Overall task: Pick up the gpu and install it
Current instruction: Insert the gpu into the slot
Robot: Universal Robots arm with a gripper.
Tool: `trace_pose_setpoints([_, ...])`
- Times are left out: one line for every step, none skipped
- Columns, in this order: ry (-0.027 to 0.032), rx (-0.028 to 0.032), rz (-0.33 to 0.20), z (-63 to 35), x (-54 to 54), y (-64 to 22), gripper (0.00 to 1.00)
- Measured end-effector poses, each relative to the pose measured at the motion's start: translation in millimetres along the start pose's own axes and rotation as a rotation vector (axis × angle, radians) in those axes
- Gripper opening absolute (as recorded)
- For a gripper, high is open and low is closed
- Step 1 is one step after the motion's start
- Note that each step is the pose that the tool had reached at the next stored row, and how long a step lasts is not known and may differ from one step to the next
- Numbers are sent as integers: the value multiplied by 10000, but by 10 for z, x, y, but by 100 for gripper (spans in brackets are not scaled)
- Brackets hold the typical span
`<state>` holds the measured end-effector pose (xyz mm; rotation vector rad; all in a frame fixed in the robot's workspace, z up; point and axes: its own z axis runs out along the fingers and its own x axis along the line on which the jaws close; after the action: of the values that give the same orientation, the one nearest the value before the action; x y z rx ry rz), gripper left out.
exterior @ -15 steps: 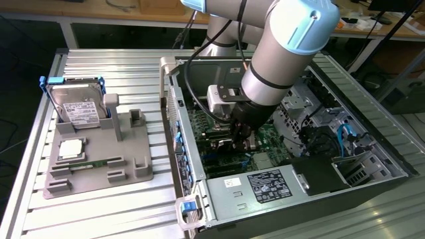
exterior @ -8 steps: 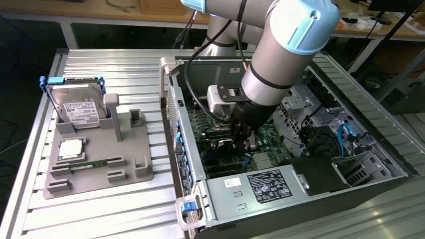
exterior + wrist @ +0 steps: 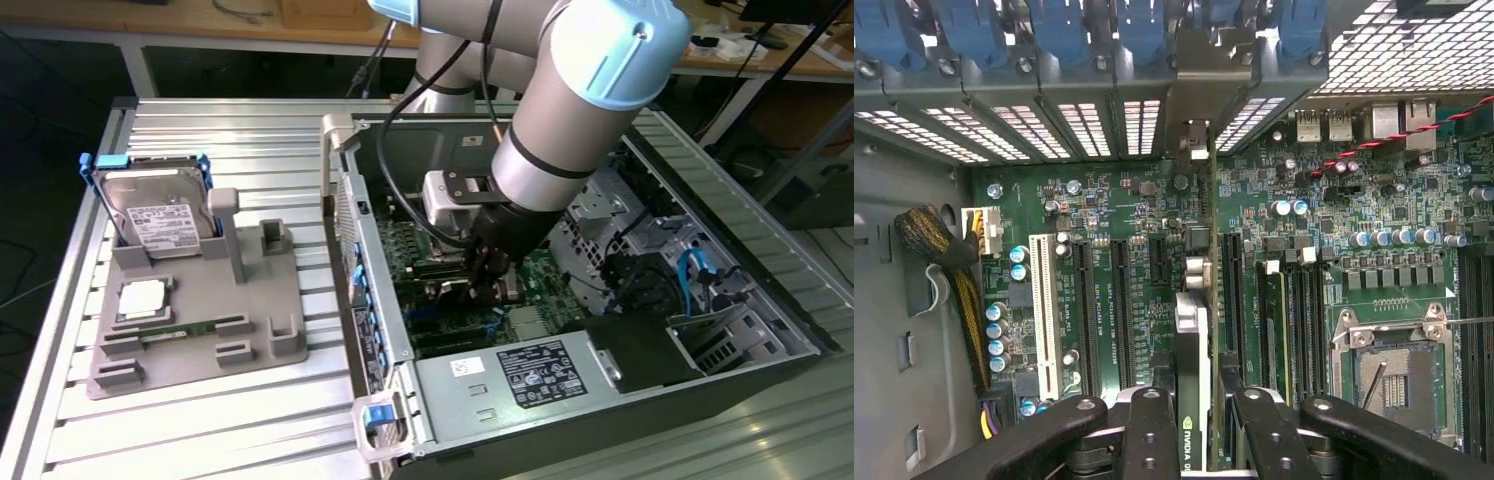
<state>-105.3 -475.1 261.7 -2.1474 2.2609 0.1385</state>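
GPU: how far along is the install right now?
Done: the gpu is picked up and inside the open case. In hand: the gripper is shut on it, edge-on over the motherboard slots, bracket toward the rear openings. Left: full seating isn't evident; it is not released.

Table (image 3: pixel 240 130): holder (image 3: pixel 254 310) toward the exterior view's left edge, computer case (image 3: pixel 534 410) just beside it, rightward.
Holder: hard drive (image 3: pixel 158 215) upright at far end, memory stick (image 3: pixel 180 330) flat nearer.
Computer case: gpu (image 3: pixel 1192 340) edge-on over motherboard (image 3: pixel 1104 200).
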Motion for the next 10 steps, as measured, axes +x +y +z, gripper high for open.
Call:
trace_pose_setpoints([0, 0, 0, 0, 0, 0, 27])
trace_pose_setpoints([0, 0, 2, 0, 0, 0, 27])
trace_pose_setpoints([-1, 1, 11, 0, 0, 0, 27])
trace_pose_setpoints([-2, 3, 27, 0, 0, 0, 27])
trace_pose_setpoints([-3, 3, 37, 0, 0, 0, 27])
trace_pose_setpoints([-3, 4, 52, 0, 0, 0, 27])
trace_pose_setpoints([-4, 5, 69, 0, 0, 0, 27])
trace_pose_setpoints([-4, 6, 84, 0, 0, 0, 27])
trace_pose_setpoints([-5, 8, 103, 0, 0, -1, 27])
trace_pose_setpoints([-6, 9, 121, 0, 0, 0, 27])
